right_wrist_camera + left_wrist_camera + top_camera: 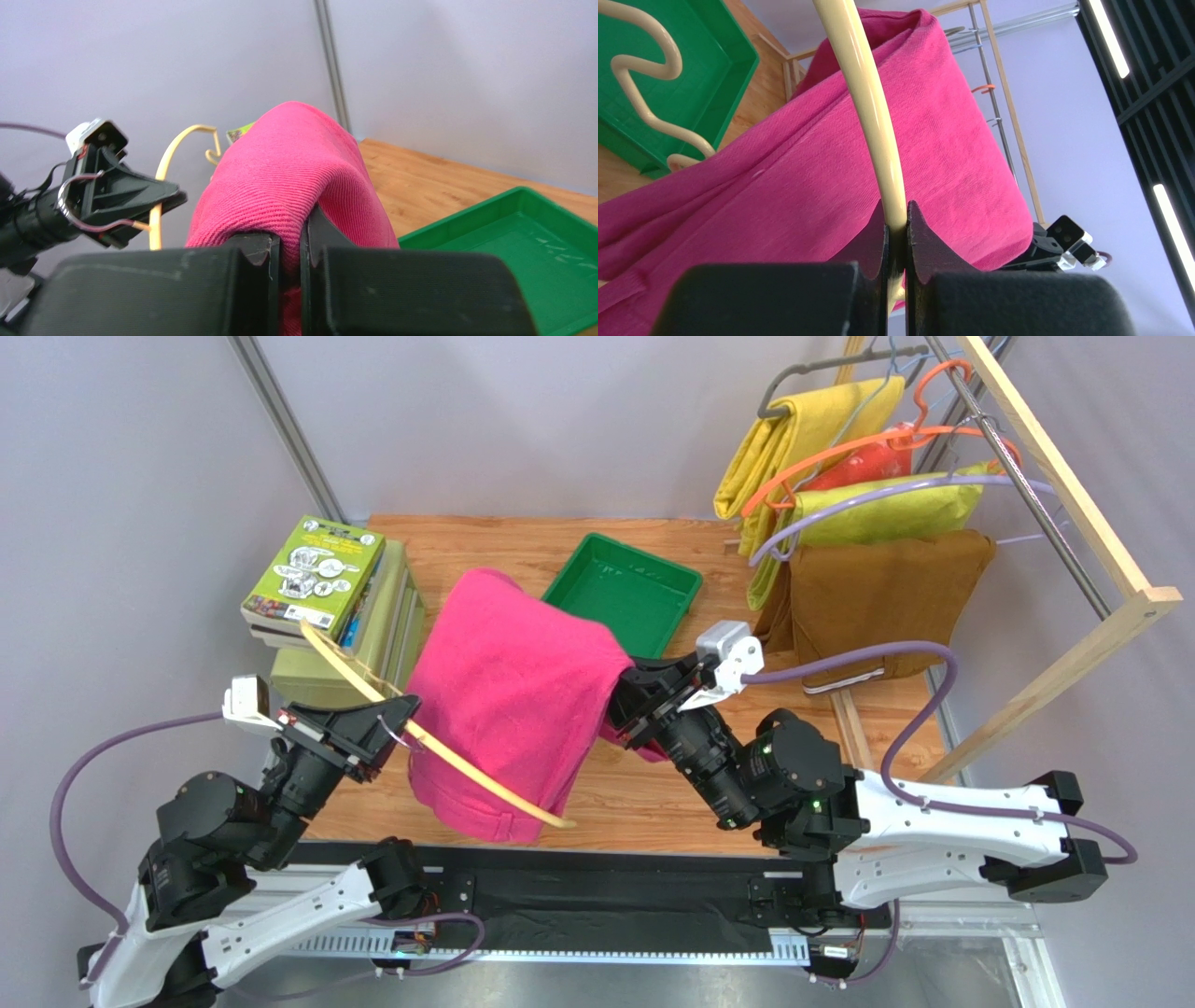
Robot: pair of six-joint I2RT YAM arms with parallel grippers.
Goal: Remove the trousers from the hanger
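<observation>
Left wrist view: the left gripper (897,234) has its jaws pressed tight on the cream hanger (868,105), pinching its curved upper arm. That arm runs up toward 12 o'clock across the trousers (794,189), and the hanger's wavy lower bar shows at 10 o'clock in front of the green tray (710,49). In the right wrist view, the right gripper (291,241) has its jaws clamped on a fold of the magenta fabric, which bulges up over them toward 12 o'clock. In the top external view, the trousers drape as a thick bundle over the middle of the worktop (645,805), with the left gripper at their 9 o'clock edge and the right gripper at their 3 o'clock edge. The hanger's arm crosses their near-left side from 10 o'clock to 5 o'clock. The tray lies at 1 o'clock of the trousers and a stack of books (316,574) at 10 o'clock. A wooden rack (1080,532) with yellow, olive and brown garments stands at 2 o'clock.
</observation>
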